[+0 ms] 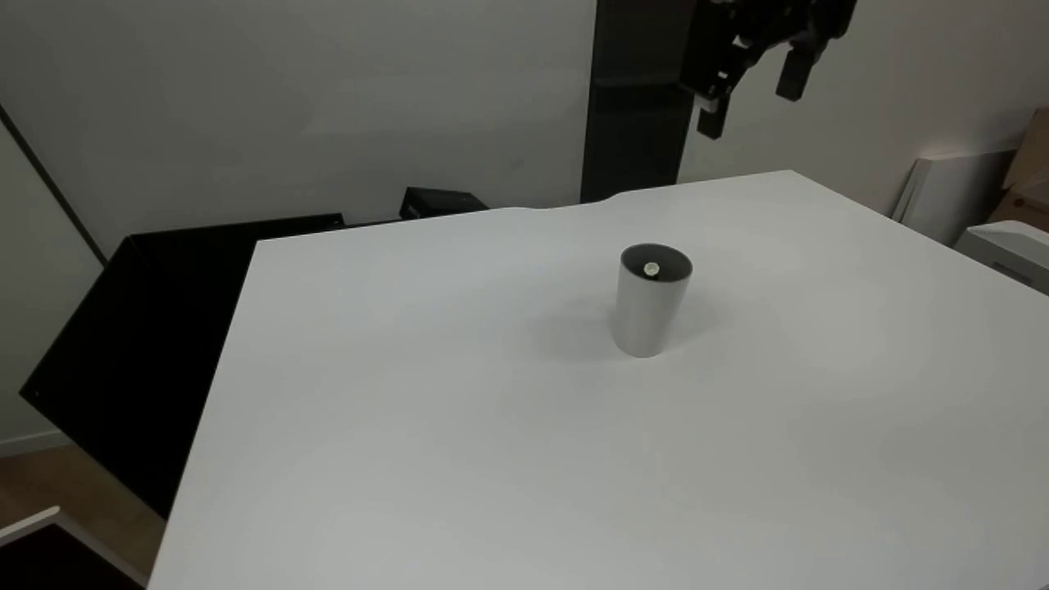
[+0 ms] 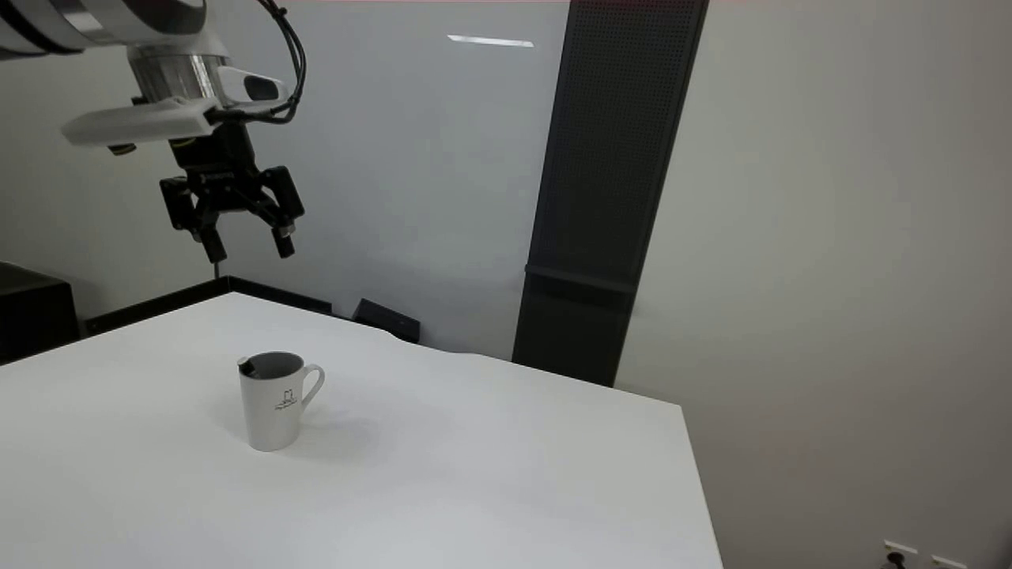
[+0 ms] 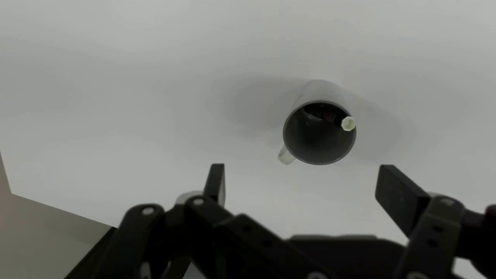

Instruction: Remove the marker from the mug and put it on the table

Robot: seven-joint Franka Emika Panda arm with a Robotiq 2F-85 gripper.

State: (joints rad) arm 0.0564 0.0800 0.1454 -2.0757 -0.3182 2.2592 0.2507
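Note:
The mug [image 1: 646,319] stands upright on the white table [image 1: 393,426]. It is light grey with a dark inside. An exterior view shows its handle and a small dark print on the mug [image 2: 270,415]. The marker stands inside the mug, leaning on the rim. Its pale end [image 3: 348,123] and a dark part below show in the wrist view; the rest is hidden in the mug [image 3: 323,90]. The marker's end [image 1: 651,269] also shows in both exterior views [image 2: 247,367]. My gripper [image 2: 249,247] is open and empty, high above the table, apart from the mug.
Dark panels and a black box [image 2: 387,320] lie beyond the table's far edge. A tall dark panel [image 2: 609,190] stands by the wall. White boards [image 1: 951,192] and a brown box [image 1: 1028,188] stand beside the table. The table's corner [image 3: 12,193] shows in the wrist view.

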